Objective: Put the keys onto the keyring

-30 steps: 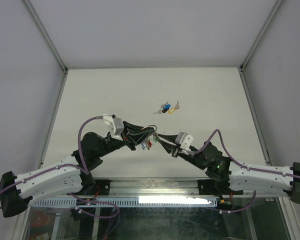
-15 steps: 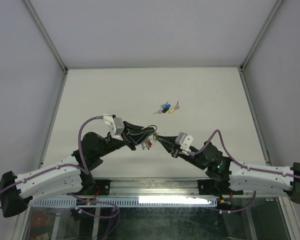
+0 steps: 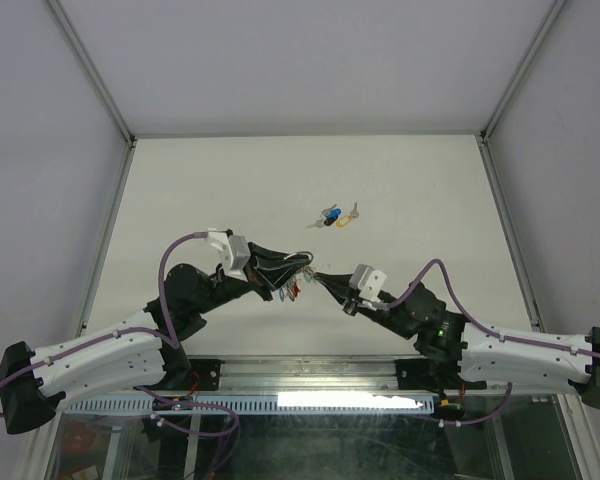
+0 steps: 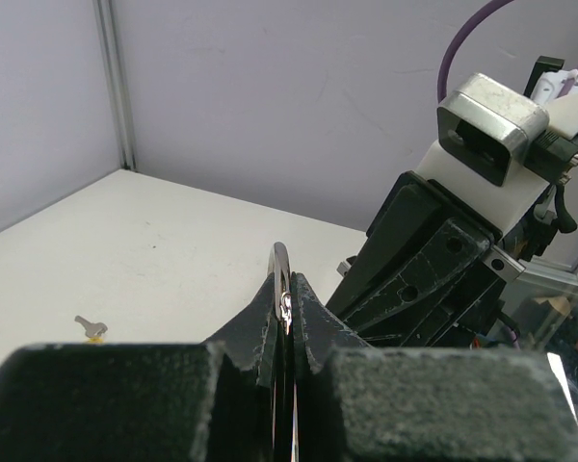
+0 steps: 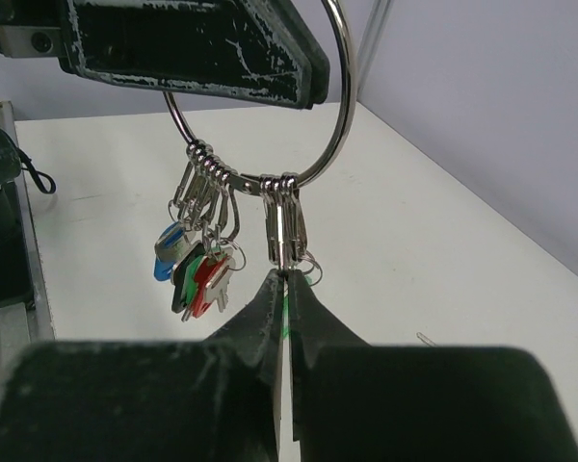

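Observation:
The keyring (image 5: 339, 115) is a thin silver ring held up off the table. My left gripper (image 3: 285, 272) is shut on its upper part, and the ring's edge shows between its fingers (image 4: 285, 289). A bunch of blue-, green-, red- and dark-headed keys (image 5: 195, 269) hangs from clips on the ring. My right gripper (image 5: 288, 277) is shut on a green-headed key under a silver clip (image 5: 287, 229) at the ring's bottom. It meets the left gripper at the table's near middle (image 3: 318, 278). The loose keys lie farther back: blue (image 3: 330, 215), yellow (image 3: 344, 222), grey (image 3: 315, 222).
The white table (image 3: 420, 190) is walled by grey panels with metal posts at the back corners. One loose key with a yellow head (image 4: 91, 327) shows on the table in the left wrist view. The right arm's wrist camera block (image 4: 491, 125) stands close in front of the left gripper.
The right gripper has closed. The left arm and the loose keys have not moved.

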Motion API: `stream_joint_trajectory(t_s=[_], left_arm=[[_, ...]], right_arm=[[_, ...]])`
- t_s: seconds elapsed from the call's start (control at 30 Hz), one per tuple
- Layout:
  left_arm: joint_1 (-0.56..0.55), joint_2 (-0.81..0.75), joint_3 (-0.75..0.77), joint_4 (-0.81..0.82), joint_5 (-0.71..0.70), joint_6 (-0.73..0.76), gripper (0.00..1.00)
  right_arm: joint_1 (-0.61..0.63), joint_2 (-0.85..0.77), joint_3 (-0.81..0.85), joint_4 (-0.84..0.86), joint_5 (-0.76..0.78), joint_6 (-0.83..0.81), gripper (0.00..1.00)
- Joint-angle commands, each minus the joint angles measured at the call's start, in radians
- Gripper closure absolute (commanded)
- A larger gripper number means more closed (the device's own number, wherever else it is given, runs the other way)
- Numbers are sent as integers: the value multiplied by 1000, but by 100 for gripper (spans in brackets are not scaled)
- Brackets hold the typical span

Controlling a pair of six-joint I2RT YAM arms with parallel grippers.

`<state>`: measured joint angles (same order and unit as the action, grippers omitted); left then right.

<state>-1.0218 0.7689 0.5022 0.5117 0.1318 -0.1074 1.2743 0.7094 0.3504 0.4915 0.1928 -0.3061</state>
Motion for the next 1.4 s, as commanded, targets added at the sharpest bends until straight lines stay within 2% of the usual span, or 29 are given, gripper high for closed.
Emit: stream_joint_trajectory(t_s=[0.0, 0.13, 0.2, 0.43, 0.67, 0.87, 1.0, 1.23, 1.37], left_arm=[[-4, -5, 25, 45, -21, 25, 100], [-4, -2, 15, 37, -35, 28, 100], [-4, 4, 8, 37, -43, 25, 100], [-4, 31, -21, 48, -68, 14, 89], [-4, 61, -50, 82, -80, 3, 86], [-4, 80, -62, 92, -91, 4, 84], [-4, 77, -71, 89, -101, 8, 76], [-4, 75, -99, 101, -119, 18, 63], [-5, 111, -119, 119, -100, 32, 46]], right_arm=[[3, -48, 69, -65, 0, -4, 100], [4, -84, 123, -208, 16, 14, 100], [3, -82, 179, -357, 25, 52, 100], [3, -64, 321, -664, 23, 173, 100], [4, -20, 417, -829, 53, 275, 100], [4, 35, 436, -844, 49, 283, 100], [4, 80, 462, -880, 82, 312, 100], [-4, 189, 561, -1038, 160, 422, 100], [-44, 229, 599, -1093, 178, 463, 100]])
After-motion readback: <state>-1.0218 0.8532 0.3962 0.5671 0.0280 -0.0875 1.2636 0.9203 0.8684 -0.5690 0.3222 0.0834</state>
